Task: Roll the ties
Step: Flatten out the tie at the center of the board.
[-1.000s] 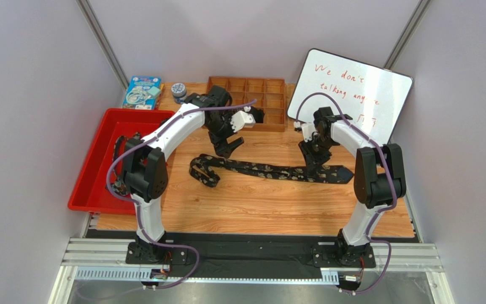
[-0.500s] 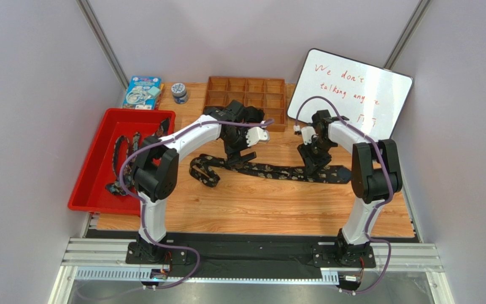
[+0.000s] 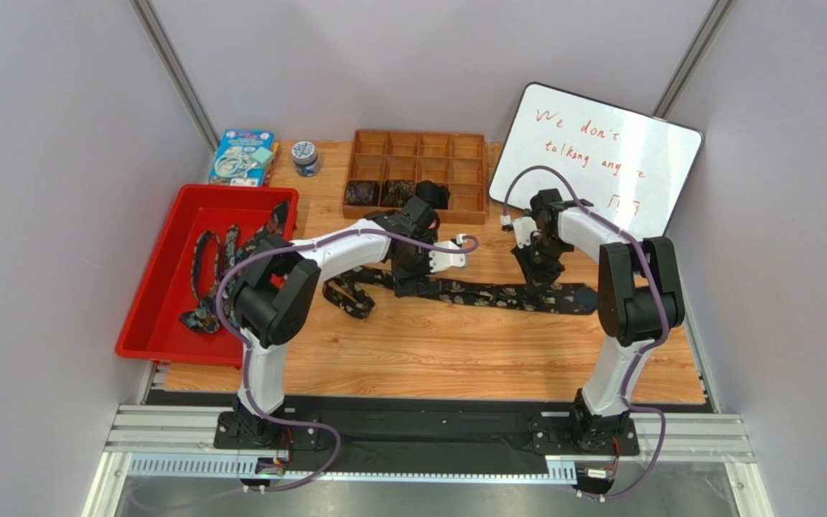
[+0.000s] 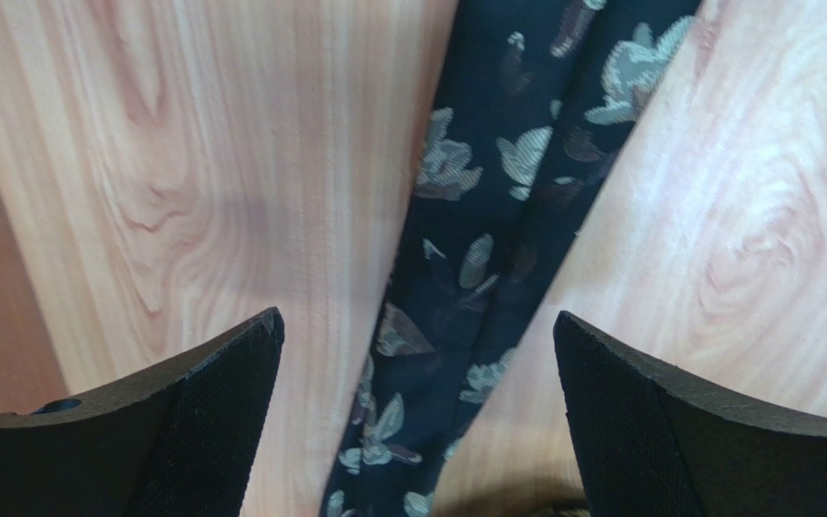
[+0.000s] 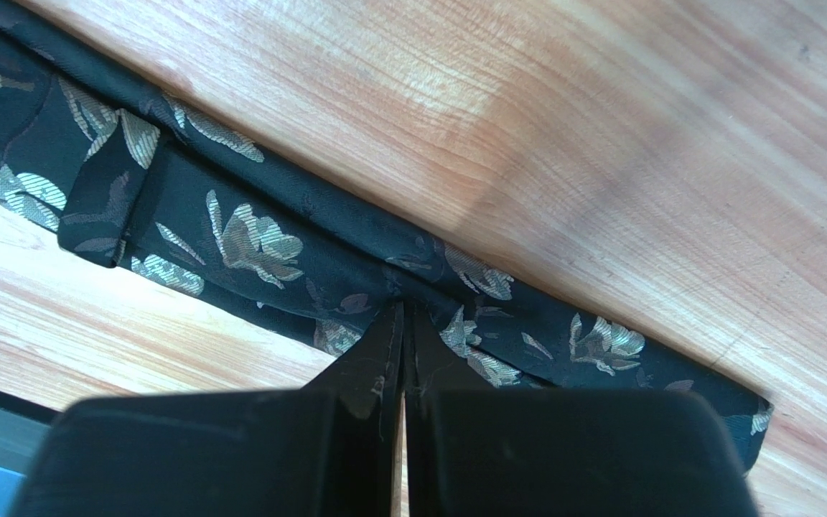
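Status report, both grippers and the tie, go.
Left gripper open, straddling tie. Right gripper shut, tips on tie's wide end. Tie flat, left end loosely coiled. Nothing on it between grippers.

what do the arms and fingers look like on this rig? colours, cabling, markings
The left arm and right arm both have white links, black joint housings and black base plates. A purple cable loops along each. The left fingers are matte black with a fine pebbled texture and wedge tips. The right fingers are the same black. No markings visible.
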Controlling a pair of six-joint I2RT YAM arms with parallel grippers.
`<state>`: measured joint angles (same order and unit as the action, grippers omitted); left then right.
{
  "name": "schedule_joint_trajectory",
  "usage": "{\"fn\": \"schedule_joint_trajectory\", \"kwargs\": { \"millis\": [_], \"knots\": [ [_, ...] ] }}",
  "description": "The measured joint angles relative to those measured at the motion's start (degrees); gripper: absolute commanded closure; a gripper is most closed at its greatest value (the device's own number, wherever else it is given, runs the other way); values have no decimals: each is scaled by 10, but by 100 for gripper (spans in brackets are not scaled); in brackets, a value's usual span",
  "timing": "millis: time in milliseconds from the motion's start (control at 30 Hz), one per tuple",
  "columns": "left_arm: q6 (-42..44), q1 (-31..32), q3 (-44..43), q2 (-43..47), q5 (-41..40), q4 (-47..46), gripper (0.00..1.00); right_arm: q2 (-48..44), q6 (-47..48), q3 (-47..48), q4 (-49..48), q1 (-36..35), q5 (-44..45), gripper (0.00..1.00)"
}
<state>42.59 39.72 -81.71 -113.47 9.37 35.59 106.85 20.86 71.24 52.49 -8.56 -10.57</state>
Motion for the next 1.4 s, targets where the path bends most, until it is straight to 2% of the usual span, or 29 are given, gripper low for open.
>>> {"fn": "schedule_joint_trajectory", "kwargs": {
  "millis": [267,367,500,600,667,733,1000,1100,1333,1400],
  "knots": [
    [6,-5,16,7,15,26,1,-20,58,-34,-3,13,40,100],
    [-15,-20,53,65,40,40,0,-29,87,-46,0,41,52,100],
    [-72,-87,82,177,74,55,1,-31,118,-49,3,76,68,100],
    [-96,-138,105,246,81,55,1,-32,127,-49,5,82,75,100],
    [-101,-143,130,271,79,58,3,-32,131,-49,5,81,77,100],
    [-109,-135,146,272,68,67,6,-32,133,-50,6,80,79,100],
    [-167,-132,151,165,12,71,9,-32,134,-50,5,80,82,100],
    [-190,-131,154,153,-12,68,22,-32,135,-50,5,80,82,100],
    [-192,-131,153,130,-114,49,87,-32,145,-53,4,78,94,100],
    [-164,-131,153,146,-157,46,91,-36,155,-58,3,78,104,100]
  ]
}}
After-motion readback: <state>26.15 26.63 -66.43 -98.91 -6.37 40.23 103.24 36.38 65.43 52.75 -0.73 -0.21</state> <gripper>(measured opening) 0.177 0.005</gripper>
